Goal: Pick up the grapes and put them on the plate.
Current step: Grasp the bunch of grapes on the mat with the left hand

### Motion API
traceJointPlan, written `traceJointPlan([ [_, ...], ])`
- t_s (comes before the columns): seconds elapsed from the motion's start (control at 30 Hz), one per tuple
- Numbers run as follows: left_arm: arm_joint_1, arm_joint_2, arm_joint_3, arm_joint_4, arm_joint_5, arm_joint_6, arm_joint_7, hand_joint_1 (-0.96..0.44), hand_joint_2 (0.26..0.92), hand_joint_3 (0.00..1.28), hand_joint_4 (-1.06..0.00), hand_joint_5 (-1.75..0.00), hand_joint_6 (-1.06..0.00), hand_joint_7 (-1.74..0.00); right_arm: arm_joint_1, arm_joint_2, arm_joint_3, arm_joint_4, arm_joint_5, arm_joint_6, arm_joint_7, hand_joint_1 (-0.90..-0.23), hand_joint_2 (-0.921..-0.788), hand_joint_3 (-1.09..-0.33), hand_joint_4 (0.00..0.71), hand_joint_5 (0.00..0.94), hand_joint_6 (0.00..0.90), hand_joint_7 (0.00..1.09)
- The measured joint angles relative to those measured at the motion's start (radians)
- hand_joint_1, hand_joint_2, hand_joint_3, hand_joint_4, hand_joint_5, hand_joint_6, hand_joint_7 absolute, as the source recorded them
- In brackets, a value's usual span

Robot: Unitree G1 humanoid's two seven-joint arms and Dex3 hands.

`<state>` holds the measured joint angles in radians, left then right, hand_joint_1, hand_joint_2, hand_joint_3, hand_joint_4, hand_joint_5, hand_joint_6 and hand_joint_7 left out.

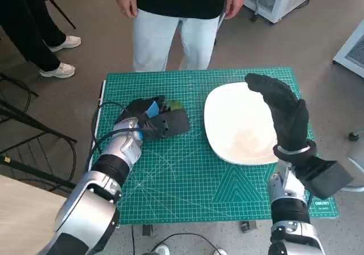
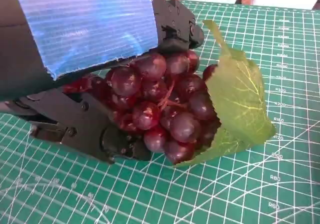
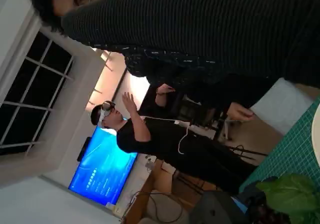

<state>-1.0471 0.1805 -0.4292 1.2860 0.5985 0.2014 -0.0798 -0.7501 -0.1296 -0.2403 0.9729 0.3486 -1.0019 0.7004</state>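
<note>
Mat: green cutting mat (image 1: 187, 175) covers the table.
Plate: white plate (image 1: 239, 124) on the mat's right half.
Right hand (image 1: 282, 112): raised over the plate, fingers apart, holding nothing.
Left hand (image 1: 156, 120): fingers closed around the grapes.
Grapes (image 2: 165, 106): dark red bunch with green leaf (image 2: 240, 99), resting on the mat, left of the plate.

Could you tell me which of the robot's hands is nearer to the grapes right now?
The left. The left hand is around the grapes on the mat; the right hand hangs above the white plate, well apart.

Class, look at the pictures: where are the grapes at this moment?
In the head view the grapes lie on the green mat, left of the plate, under the left robot hand, whose fingers are closed around the bunch.
</note>
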Motion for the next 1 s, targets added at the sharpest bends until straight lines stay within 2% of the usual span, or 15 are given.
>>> traceJointPlan([
  [0.07,0.003,-0.002,-0.021,0.001,0.019,-0.003,0.024,0.37,0.68,0.64,-0.52,-1.52,-0.54,-0.17,0.0,0.0,0.0,0.0,0.0,0.0,0.0,-0.557,-0.921,-0.676,0.21,0.0,0.039,0.28],
  [0.2,0.006,-0.009,-0.07,0.004,0.059,-0.003,0.07,0.35,0.844,0.53,-0.33,-1.65,-0.49,-0.31,0.0,0.0,0.0,0.0,0.0,0.001,0.0,-0.557,-0.921,-0.676,0.211,0.001,0.04,0.28],
  [0.3,0.007,-0.014,-0.094,0.005,0.074,-0.001,0.092,0.35,0.894,0.48,-0.28,-1.68,-0.44,-0.42,0.0,0.0,0.0,0.0,0.0,0.003,0.0,-0.557,-0.921,-0.675,0.211,0.001,0.04,0.28],
  [0.5,0.012,-0.018,-0.105,0.007,0.073,0.0,0.106,0.34,0.917,0.47,-0.25,-1.7,-0.39,-0.59,0.0,-0.001,0.0,0.003,0.0,0.004,0.0,-0.557,-0.921,-0.675,0.211,0.0,0.039,0.28],
  [1.0,0.012,-0.018,-0.103,0.008,0.063,-0.003,0.093,0.34,0.911,0.46,-0.27,-1.68,-0.35,-0.63,0.0,-0.002,0.0,0.003,0.0,0.006,-0.002,-0.557,-0.921,-0.675,0.212,0.001,0.041,0.28],
])
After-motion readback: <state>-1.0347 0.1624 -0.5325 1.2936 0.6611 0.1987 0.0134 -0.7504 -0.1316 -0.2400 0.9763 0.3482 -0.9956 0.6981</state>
